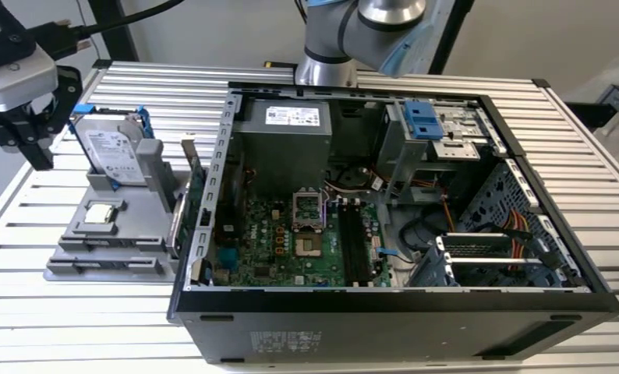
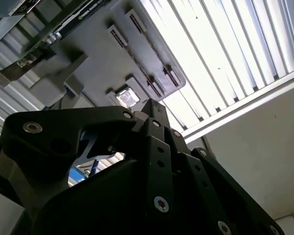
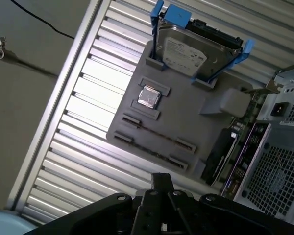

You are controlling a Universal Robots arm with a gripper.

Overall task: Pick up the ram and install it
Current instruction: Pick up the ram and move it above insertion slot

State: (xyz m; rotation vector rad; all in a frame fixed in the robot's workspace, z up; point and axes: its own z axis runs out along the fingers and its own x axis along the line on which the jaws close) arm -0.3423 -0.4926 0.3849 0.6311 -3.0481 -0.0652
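The approach step seems in hand, with nothing picked up yet. The gripper (image 1: 14,146) hangs at the exterior view's far left, fingers closed and empty. The ram (image 1: 175,220) stands on edge in the long holders at the grey fixture's (image 1: 107,261) front. Grasping it would call for fingers aligned across its thin top edge.

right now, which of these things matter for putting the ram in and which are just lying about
For the job: ram, on edge in the long holders at the front of the grey stand; black slots in the open computer case; gripper, close by the hard drive.
Lying about: hard drive; processor chip; green card beside the ram.
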